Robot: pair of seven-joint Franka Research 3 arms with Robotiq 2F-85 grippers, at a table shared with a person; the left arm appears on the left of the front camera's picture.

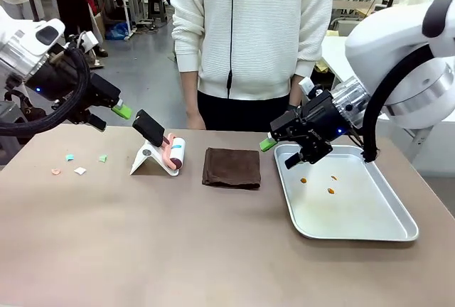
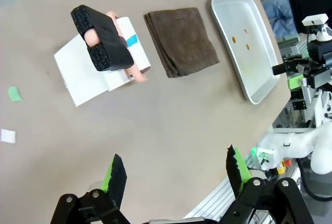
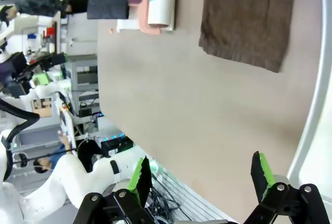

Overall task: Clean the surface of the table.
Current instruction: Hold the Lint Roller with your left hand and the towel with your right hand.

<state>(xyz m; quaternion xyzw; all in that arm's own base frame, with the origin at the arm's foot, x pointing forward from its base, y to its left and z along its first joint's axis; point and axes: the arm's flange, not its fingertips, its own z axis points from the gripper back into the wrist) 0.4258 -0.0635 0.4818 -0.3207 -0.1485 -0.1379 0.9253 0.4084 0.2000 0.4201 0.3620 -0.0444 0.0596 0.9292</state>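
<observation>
Scraps (image 1: pixel 79 170) litter the left edge of the desk (image 1: pixel 178 243), nearest the left claw (image 1: pixel 110 116). Both claws gape, empty; the right claw (image 1: pixel 281 152) hangs well apart.

The worktop (image 1: pixel 178 250) is smooth and matt. The tray (image 1: pixel 355 211) is shiny metal; the towel (image 1: pixel 231 167) is napped brown cloth.

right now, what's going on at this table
Nothing is being handled. Both arms hover with jaws open: the left gripper near the lint roller and paper scraps, the right gripper by the tray, which holds a few orange crumbs. A folded brown cloth lies on the table between roller and tray. A person stands at the far side.
</observation>
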